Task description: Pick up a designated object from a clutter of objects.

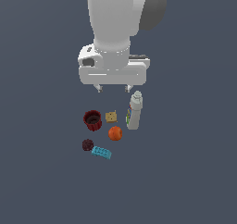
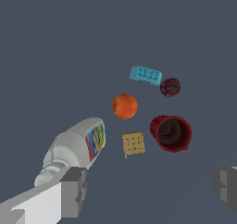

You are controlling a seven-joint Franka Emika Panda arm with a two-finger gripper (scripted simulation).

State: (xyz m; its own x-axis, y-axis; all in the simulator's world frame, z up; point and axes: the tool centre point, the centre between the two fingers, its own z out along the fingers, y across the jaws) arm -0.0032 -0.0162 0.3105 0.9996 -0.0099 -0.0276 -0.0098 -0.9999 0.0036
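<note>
The designated object is a small dark maroon bumpy lump (image 1: 87, 145) at the near left of the clutter, touching or right beside the light blue studded brick (image 1: 101, 152); it also shows in the wrist view (image 2: 170, 87). My gripper (image 1: 113, 88) hangs open and empty above and behind the clutter, well apart from the lump. In the wrist view its fingertips (image 2: 74, 190) stand wide apart, gripper midpoint (image 2: 150, 188). The clutter also holds a dark red cup (image 1: 92, 120), a tan cube (image 1: 111, 117), an orange ball (image 1: 115, 133) and a white bottle (image 1: 134, 110).
The items lie on a plain dark grey floor. In the wrist view the brick (image 2: 146, 75), ball (image 2: 125, 106), cup (image 2: 171, 133), cube (image 2: 133, 143) and bottle (image 2: 76, 144) all show. The bottle lies closest under one finger.
</note>
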